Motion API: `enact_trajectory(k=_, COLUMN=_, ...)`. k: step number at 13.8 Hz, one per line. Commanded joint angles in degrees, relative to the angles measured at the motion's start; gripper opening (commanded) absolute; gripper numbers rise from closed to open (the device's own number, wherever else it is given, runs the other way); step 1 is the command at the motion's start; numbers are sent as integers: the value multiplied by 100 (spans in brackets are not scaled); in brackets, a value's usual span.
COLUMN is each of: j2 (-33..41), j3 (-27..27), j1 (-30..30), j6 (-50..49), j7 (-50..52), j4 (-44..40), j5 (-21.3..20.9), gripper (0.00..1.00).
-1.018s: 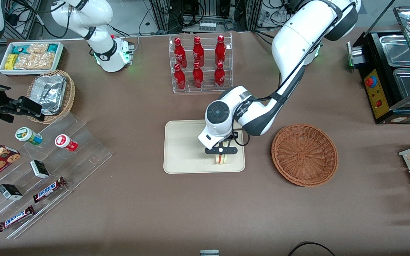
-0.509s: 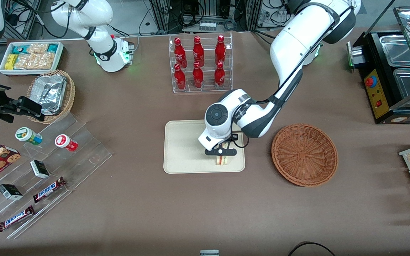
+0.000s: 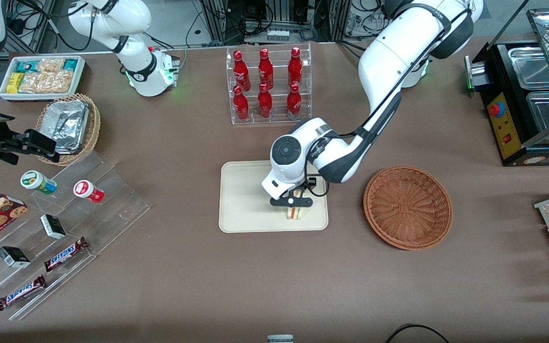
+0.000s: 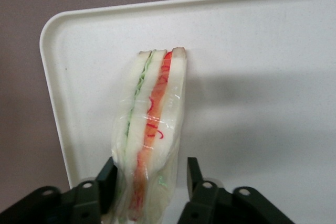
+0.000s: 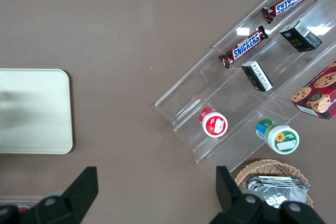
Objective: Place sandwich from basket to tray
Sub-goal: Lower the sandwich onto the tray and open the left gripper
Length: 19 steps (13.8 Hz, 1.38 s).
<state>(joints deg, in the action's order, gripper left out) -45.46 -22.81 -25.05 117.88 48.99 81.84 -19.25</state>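
**Cream tray holds the sandwich, fingers spread beside it**

Cream plastic makes up the tray (image 3: 246, 200), which lies on the brown table (image 3: 274, 276) nearer the front camera than the clear rack of red bottles (image 3: 267, 85). The sandwich (image 3: 294, 213) sits on the tray, close to the corner that faces the camera and the working arm's end of the table. In the wrist view the sandwich (image 4: 152, 129) lies on its side on the tray (image 4: 262, 77), its cut edge showing white bread with a green layer and a red-orange layer under clear wrap.

The gripper (image 3: 291, 202) hangs just above the sandwich. Its two black fingers (image 4: 195, 179) stand on either side of the wedge, spread apart: there is a visible gap between one finger and the bread, while the wrap bulges close against the other. The gripper (image 4: 149, 182) does not squeeze the sandwich.

The reddish-brown wicker basket (image 3: 408, 207) sits on the table beside the tray, toward the working arm's end, and has nothing in it. It and the tray are apart, with bare tablecloth between them.
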Motion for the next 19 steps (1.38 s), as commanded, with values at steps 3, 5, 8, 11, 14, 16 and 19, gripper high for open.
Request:
enact_trajectory(k=3, j2=-121, j3=40, j1=-88, j6=25, j7=137, j4=-195, j5=-184, gripper=100)
enact_trajectory(k=5, j2=-112, j3=40, j1=-88, j6=25, j7=128, j4=-195, j5=-176, gripper=100)
enact_trajectory(k=8, j2=-51, j3=40, j1=-36, j6=16, j7=146, j4=-204, j5=-167, gripper=100)
enact_trajectory(k=11, j2=124, j3=40, j1=44, j6=-72, j7=137, j4=-204, j5=-123, gripper=100)
enact_trajectory(k=14, j2=309, j3=14, j1=228, j6=-291, j7=137, j4=-203, j5=-88, gripper=100)
enact_trajectory(k=16, j2=528, j3=31, j1=272, j6=-554, j7=120, j4=-204, j5=157, gripper=100)
enact_trajectory(k=19, j2=792, j3=22, j1=535, j6=-635, j7=146, j4=-204, j5=255, gripper=100)
